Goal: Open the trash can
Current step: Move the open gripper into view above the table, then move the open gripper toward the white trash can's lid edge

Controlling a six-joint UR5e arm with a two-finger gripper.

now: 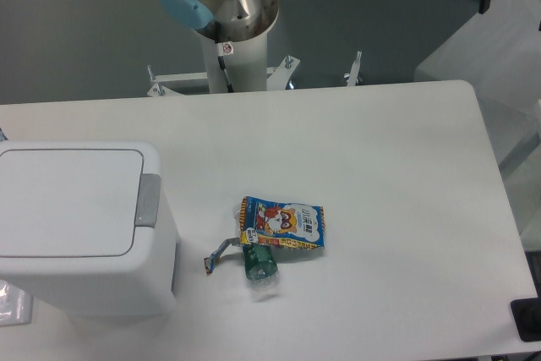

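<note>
I see the trash can (80, 221) at the table's (397, 209) left edge, lid shut, grey tab facing right. Snack packet (283, 224) beside it, print unreadable. Gripper partly in frame, at the top right corner; jaw state unknown.

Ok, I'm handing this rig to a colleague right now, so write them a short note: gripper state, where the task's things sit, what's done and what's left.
Gripper: partly in view at the top right corner; the arm's base column shows behind the table's far edge.
Trash can: at the table's left front, upright, its lid flat and closed, grey push tab on the right edge, untouched.
Snack packet lies right of the can, apart from it, with a small green-labelled bottle against its near side.
Done: nothing yet.
Left: bring the gripper to the tab, press it, open the lid.
</note>
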